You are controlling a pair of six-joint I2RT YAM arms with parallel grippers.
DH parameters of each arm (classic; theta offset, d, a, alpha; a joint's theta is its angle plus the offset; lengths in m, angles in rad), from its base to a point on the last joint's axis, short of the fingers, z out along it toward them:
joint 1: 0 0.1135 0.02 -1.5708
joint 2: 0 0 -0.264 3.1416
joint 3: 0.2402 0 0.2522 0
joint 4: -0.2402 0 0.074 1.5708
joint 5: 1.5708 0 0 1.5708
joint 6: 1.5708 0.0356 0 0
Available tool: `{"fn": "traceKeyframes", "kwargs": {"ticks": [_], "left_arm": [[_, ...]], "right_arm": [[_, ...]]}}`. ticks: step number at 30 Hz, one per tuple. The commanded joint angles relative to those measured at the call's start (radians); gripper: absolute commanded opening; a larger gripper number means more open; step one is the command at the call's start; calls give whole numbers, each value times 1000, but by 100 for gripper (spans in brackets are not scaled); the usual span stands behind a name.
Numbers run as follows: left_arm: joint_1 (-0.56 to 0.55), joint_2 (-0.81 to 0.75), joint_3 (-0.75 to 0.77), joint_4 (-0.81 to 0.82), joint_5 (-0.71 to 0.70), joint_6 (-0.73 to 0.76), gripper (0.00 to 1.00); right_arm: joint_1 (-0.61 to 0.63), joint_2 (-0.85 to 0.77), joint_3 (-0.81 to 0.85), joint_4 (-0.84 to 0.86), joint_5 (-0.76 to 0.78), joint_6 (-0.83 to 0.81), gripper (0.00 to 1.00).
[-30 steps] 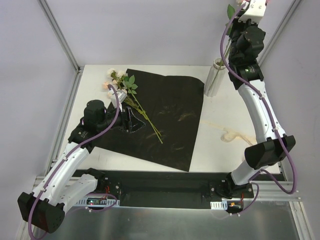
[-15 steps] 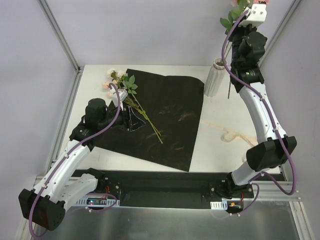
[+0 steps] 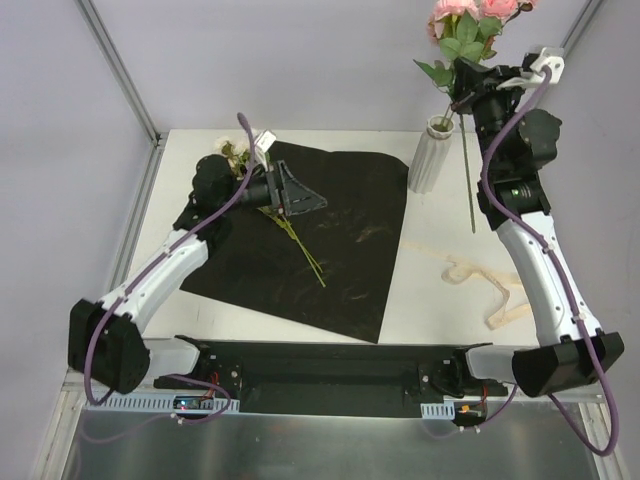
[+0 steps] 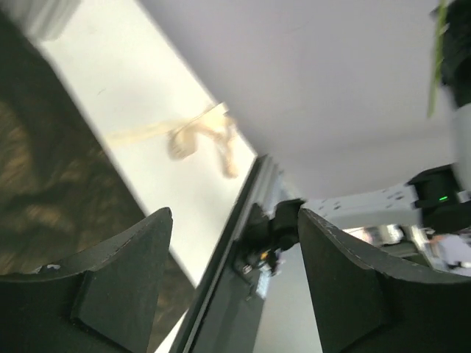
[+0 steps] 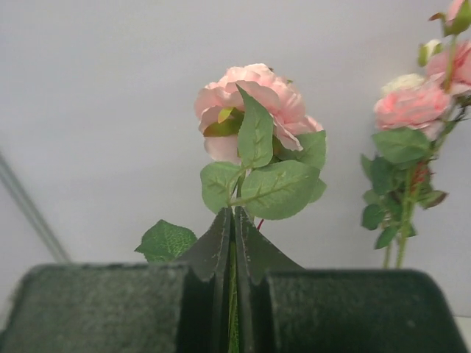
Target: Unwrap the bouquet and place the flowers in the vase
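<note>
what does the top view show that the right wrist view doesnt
Only the top view: the vase, the black paper with loose flowers on it, the ribbon, the open left hand, and the held stem hanging beside the vase, not in it. Only the right wrist view: the right hand shut on that stem, seen close up. Both: the pink rose above that hand.

We see the white ribbed vase [image 3: 428, 158] upright by the worktop's [image 3: 440, 330] far edge, right of centre. One pink rose stands aloft, pinched in the right claw [image 3: 462, 98], stem hanging just right of the vase. Other flowers [image 3: 228, 150] lie on the black paper [image 3: 350, 240] toward the far left corner.
</note>
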Motion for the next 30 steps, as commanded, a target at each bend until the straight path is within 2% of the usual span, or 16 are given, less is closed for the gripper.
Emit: {"fn": "traceKeyframes", "kwargs": {"ticks": [1,5,9,15,18,22,23,26,29,30], "left_arm": [[-80,126,136,439,89,-279,71],[-165,273,274,583,60,-384,76],[-241,389,421,643,53,-453,80],[-326,546,576,730,14,-586,80],[-361,620,637,816,-1,-667,74],[-415,692,716,795,5,-669,65],[-427,700,728,795,7,-669,56],[-436,704,718,789,8,-661,39],[-436,693,681,789,-10,-648,33],[-439,693,679,798,-12,-648,28]], "right_arm": [[45,-116,-103,122,-104,201,1],[105,-182,-206,154,-84,253,1],[154,-226,-273,163,-61,272,1],[217,-269,-320,153,-48,246,1],[234,-291,-338,151,-12,235,1],[239,-305,-354,148,-8,233,1],[239,-309,-357,145,-7,233,1],[240,-326,-366,137,-10,227,1],[242,-343,-372,125,-2,218,1],[240,-348,-374,122,-1,220,1]]}}
